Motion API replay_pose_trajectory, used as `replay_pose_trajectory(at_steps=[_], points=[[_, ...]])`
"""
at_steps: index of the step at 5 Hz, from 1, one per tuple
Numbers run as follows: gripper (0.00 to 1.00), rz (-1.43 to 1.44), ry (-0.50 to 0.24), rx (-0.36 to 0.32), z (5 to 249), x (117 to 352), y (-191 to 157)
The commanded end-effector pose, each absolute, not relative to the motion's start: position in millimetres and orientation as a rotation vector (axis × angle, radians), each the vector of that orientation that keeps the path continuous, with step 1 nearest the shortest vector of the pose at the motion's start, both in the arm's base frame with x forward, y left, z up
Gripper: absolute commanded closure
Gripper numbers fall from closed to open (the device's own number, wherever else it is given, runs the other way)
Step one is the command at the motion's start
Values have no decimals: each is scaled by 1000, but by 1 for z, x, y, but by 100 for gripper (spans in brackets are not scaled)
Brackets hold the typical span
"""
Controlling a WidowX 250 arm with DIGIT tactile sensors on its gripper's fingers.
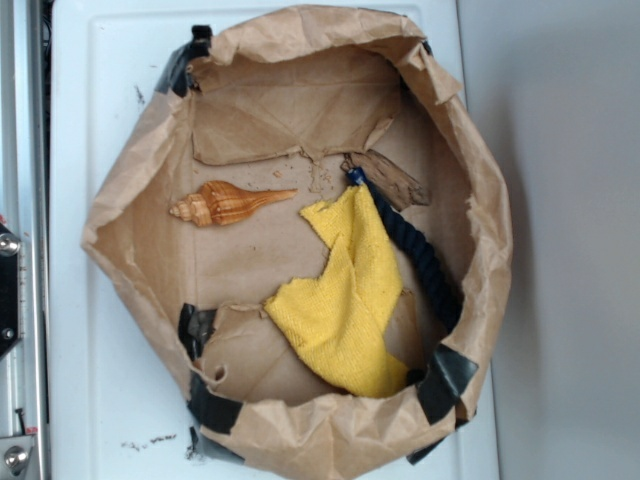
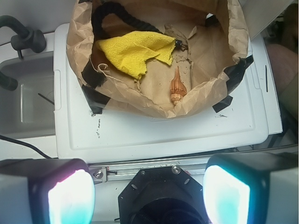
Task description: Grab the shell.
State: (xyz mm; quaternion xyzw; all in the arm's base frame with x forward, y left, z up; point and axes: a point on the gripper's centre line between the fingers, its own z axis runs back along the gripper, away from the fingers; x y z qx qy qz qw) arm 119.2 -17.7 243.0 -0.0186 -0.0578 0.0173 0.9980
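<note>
The shell is a small orange-tan ribbed spiral with a thin tail pointing right. It lies on the brown paper floor of the paper-lined bin, left of the yellow cloth. In the wrist view the shell lies inside the near rim, tail pointing away. My gripper is high above the white surface and short of the bin, jaws wide apart with nothing between them. Its two pads glow at the bottom corners. The gripper does not show in the exterior view.
A yellow cloth lies right of the shell. A dark blue rope runs along the bin's right wall. A brown paper flap lies at the back. Black tape holds the crumpled paper rim. A metal rail is below me.
</note>
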Motion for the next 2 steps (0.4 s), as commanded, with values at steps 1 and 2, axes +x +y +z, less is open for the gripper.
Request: replay_pose_trajectory(at_steps=[1, 2], points=[[0, 35, -116, -37, 243, 119, -18], [0, 40, -91, -97, 247, 155, -11]])
